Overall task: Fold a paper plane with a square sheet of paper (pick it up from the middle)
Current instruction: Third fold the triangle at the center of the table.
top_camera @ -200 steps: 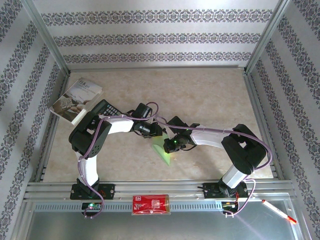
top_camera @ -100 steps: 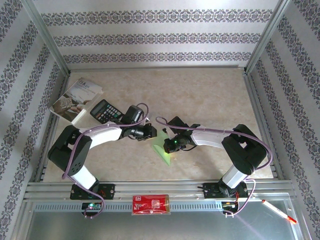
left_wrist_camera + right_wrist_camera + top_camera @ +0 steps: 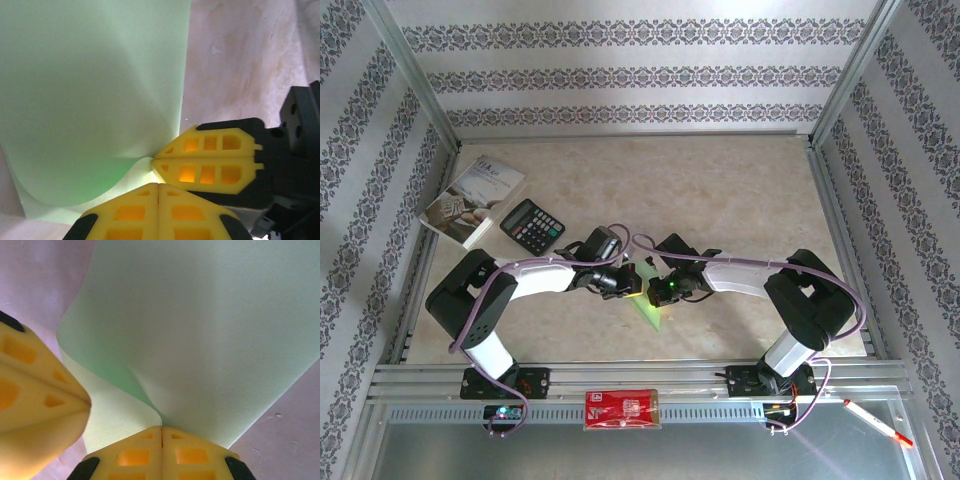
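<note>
The square sheet of paper [image 3: 649, 306], light green, is lifted and curled at the table's middle. In the left wrist view the sheet [image 3: 95, 90] bows upward, and its pale lower flap runs under my left gripper [image 3: 158, 185], whose jaws are pressed together just above it. The right gripper's yellow fingers [image 3: 210, 160] pinch the sheet just beside it. From the right wrist, the paper [image 3: 200, 325] funnels into my right gripper [image 3: 161, 428], shut on it, with the left fingers [image 3: 35, 385] at the flap's left. Seen from above, left gripper [image 3: 630, 286] and right gripper [image 3: 656, 290] nearly touch. The paper plane is out of view.
A black calculator [image 3: 532, 226] and a grey-white booklet [image 3: 473, 200] lie at the back left. A red packet [image 3: 621, 409] sits on the front rail between the arm bases. A pen [image 3: 877, 422] lies at the front right. Metal frame posts border the table.
My left arm rose a little and moved toward the front over the sheet, and its jaws closed there. The right arm and the paper stayed put.
</note>
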{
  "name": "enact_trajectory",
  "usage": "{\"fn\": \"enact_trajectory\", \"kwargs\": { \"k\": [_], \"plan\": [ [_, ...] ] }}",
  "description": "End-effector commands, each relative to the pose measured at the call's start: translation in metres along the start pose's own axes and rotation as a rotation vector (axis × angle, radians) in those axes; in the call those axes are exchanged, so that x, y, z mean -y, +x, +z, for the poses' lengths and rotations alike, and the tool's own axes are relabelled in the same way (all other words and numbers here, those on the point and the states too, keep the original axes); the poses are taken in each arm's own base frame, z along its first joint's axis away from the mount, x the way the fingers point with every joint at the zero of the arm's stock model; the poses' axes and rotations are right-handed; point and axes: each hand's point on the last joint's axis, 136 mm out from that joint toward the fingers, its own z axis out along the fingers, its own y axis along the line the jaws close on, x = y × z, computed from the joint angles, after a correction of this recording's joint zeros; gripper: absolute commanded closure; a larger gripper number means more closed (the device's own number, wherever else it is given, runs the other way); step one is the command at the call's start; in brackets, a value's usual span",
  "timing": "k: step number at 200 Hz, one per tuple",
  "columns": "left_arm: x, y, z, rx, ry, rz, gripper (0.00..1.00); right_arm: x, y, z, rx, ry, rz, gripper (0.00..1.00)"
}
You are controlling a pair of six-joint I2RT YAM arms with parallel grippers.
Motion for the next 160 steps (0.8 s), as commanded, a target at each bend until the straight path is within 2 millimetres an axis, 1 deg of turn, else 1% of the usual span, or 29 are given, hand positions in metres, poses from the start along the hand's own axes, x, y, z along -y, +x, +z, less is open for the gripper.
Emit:
{"fn": "enact_trajectory", "kwargs": {
  "k": [1,81,110,160],
  "plan": [
    [0.0,0.005,0.006,-0.016,0.009,-0.006,0.96,0.015,0.021,0.01,-0.06,0.06,0.011,0.97],
    [-0.026,0.015,0.008,-0.044,-0.089,0.011,0.96,0.016,0.022,0.01,-0.064,0.062,0.01,0.97],
    [-0.031,0.018,0.008,-0.052,-0.099,0.01,0.96,0.016,0.022,0.01,-0.065,0.061,0.009,0.97],
    [-0.045,0.026,0.007,-0.068,-0.138,0.004,0.96,0.015,0.025,0.012,-0.075,0.06,0.006,0.97]
  ]
}}
